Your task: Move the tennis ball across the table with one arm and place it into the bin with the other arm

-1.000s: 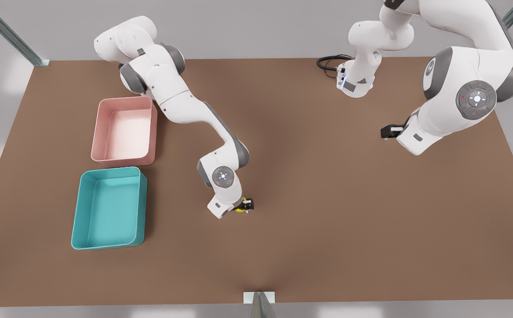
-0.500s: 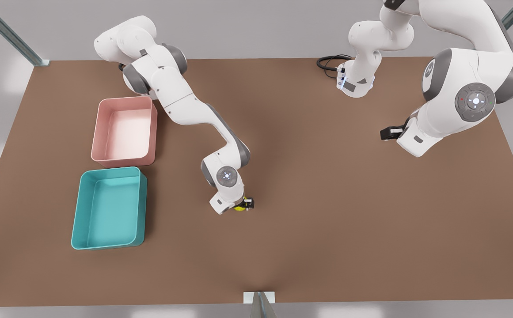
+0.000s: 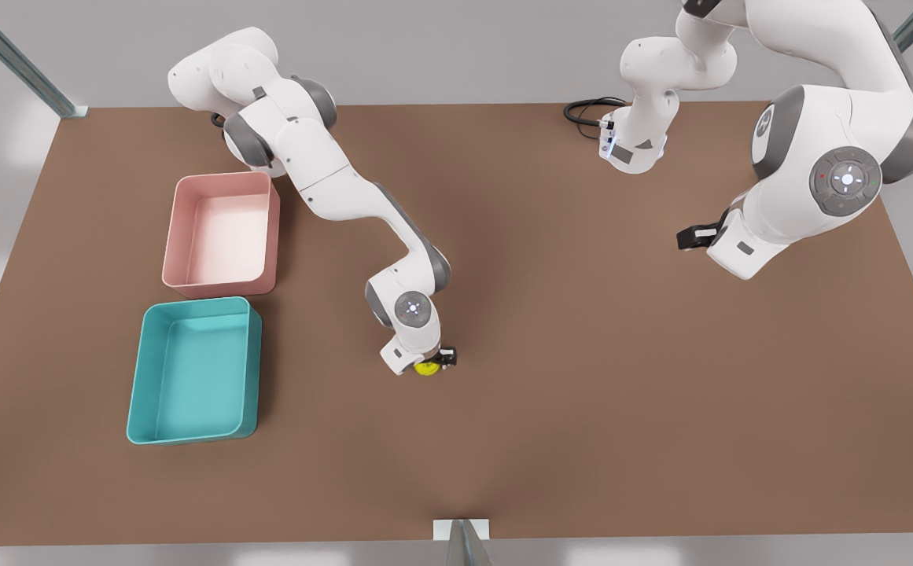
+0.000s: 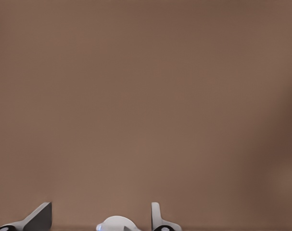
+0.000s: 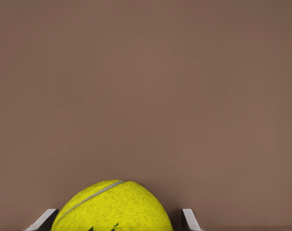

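Note:
The yellow-green tennis ball [image 3: 426, 368] is near the middle of the brown table [image 3: 598, 393], and my right gripper [image 3: 437, 362] is shut on it. In the right wrist view the tennis ball [image 5: 114, 207] sits between both fingertips [image 5: 44, 219]. The teal bin [image 3: 135, 377] lies well toward the front view's left of the ball, near the table's front. My left gripper [image 3: 692, 236] hangs open over bare table at the front view's right, and that arm waits. Nothing sits between its fingertips [image 4: 40, 216] in the left wrist view.
A pink tray [image 3: 171, 228] stands just behind the teal bin. A black cable [image 3: 586, 110] loops at the back edge beside the base of the arm at the front view's right. A metal bracket [image 3: 462, 531] sits at the front edge's middle.
The right arm's wrist and elbow have swung slightly toward the front view's right and back, uncovering more of the ball. The ball has hardly moved. The left arm shifted only a little.

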